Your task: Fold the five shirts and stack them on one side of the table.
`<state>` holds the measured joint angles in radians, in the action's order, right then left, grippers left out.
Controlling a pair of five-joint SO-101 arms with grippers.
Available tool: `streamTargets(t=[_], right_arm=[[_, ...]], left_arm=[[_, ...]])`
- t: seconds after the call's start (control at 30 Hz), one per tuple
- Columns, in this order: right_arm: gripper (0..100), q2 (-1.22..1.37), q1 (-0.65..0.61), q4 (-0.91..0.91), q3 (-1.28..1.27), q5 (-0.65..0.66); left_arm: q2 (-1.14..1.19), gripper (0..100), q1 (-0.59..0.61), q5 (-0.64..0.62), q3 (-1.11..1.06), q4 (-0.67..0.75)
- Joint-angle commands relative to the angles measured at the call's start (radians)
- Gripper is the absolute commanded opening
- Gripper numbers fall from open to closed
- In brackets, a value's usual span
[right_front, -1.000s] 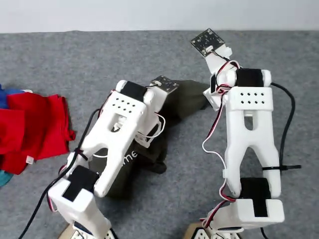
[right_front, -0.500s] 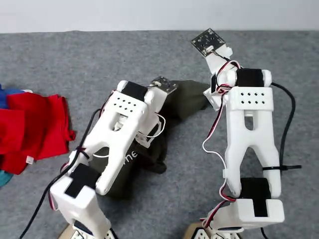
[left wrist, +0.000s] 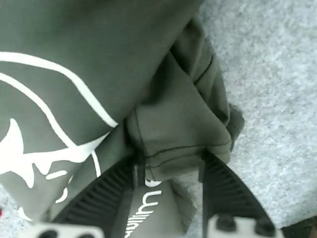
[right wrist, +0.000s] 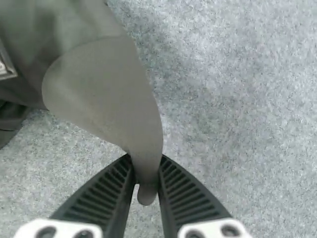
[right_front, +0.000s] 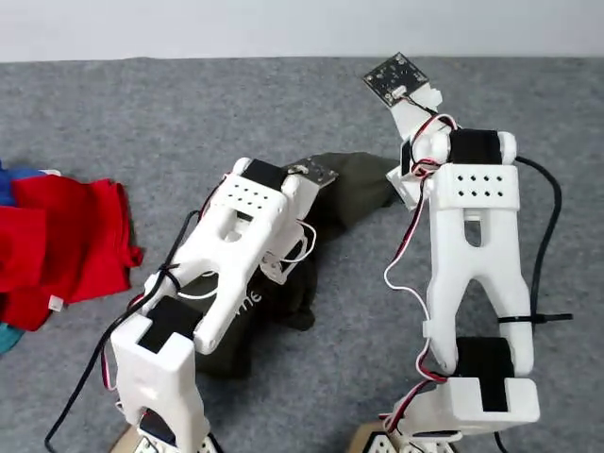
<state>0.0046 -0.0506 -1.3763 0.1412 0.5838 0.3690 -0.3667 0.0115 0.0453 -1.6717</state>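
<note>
Grey felt covers the table from near edge to far edge. Two white arms stand at the near side. The left arm leans far and rightward over the middle, and the right arm stretches straight toward the far side.

Between and under them lies the olive shirt, crumpled. It runs from beneath the left arm up to the right arm's wrist, with a white print showing at the near part.

A pile of red shirts sits at the left edge, well apart from the olive one. A strip of blue cloth peeks out at its far side and a bit of teal cloth at its near side.

The left gripper has a bunched, hemmed fold of the olive shirt between its open black ribbed jaws. The right gripper is clamped tight on a thin flap of the same shirt, lifted off the felt.
</note>
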Motion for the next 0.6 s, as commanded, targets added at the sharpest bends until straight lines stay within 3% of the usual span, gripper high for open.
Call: streamTargets(t=[0.0,0.23,0.57], right_arm=[[0.9,-0.012,0.01,-0.007,0.003,-0.009],[0.9,-0.012,0.008,-0.007,0.003,-0.009],[0.9,-0.01,0.008,-0.007,0.003,-0.009]], left_arm=[[-0.071,18,0.026,-0.009,0.035,0.011],[-0.13,18,0.091,-0.006,0.036,0.008],[-0.021,18,-0.006,-0.005,0.033,0.006]])
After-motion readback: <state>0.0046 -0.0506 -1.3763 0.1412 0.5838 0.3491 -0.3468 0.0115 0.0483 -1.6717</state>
